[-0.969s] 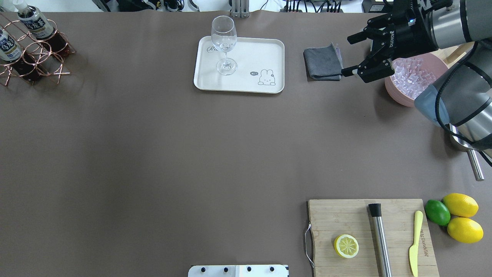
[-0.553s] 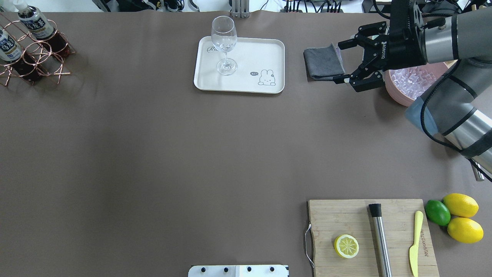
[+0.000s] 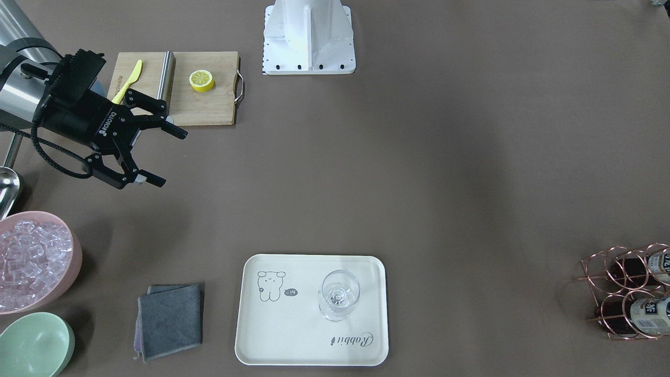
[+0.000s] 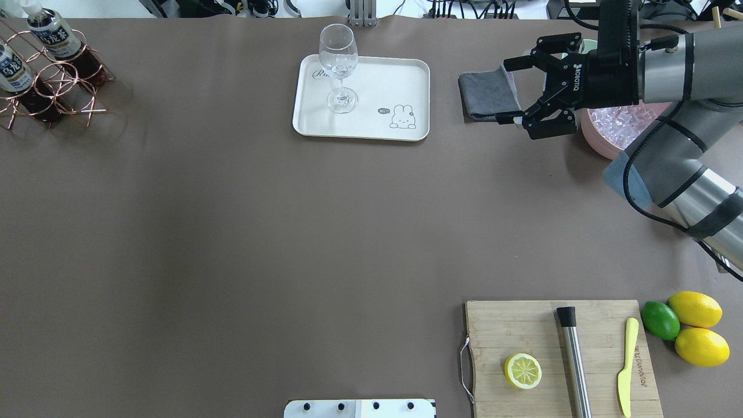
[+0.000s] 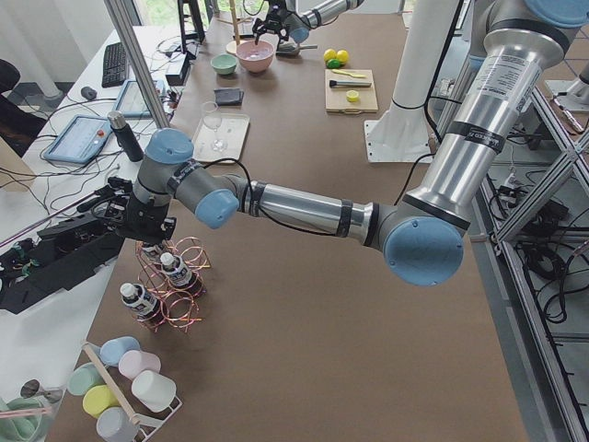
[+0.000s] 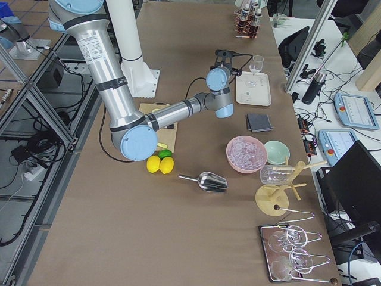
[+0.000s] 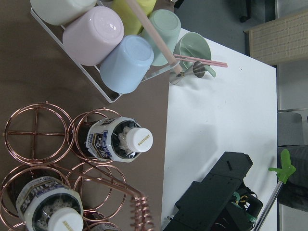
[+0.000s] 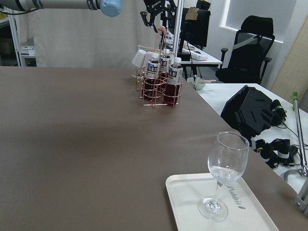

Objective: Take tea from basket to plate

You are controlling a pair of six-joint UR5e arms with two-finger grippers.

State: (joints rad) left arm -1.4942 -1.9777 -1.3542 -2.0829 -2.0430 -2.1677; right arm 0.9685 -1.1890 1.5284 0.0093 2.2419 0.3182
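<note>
The copper wire basket (image 4: 55,81) stands at the table's far left corner and holds three tea bottles (image 4: 53,33) with white caps. The left wrist view looks straight down on the basket (image 7: 29,139) and a tea bottle (image 7: 118,139). My left gripper (image 8: 156,10) hangs above the basket's coiled handle, and its fingers look apart and empty. The cream plate (image 4: 406,75) lies at the far middle and carries a stemmed glass (image 4: 338,64). My right gripper (image 4: 511,92) is open and empty, in the air between the grey cloth (image 4: 489,94) and the cutting board, right of the plate.
A pink bowl of ice (image 4: 621,125) sits beyond my right arm, and a green bowl (image 3: 34,343) is beside it. The wooden cutting board (image 4: 505,325) holds a lemon half, a steel muddler and a yellow knife. A rack of cups (image 7: 110,53) stands next to the basket.
My right gripper has moved slightly left, turning at the wrist, and stays open. The basket, bottles and plate have not moved.
</note>
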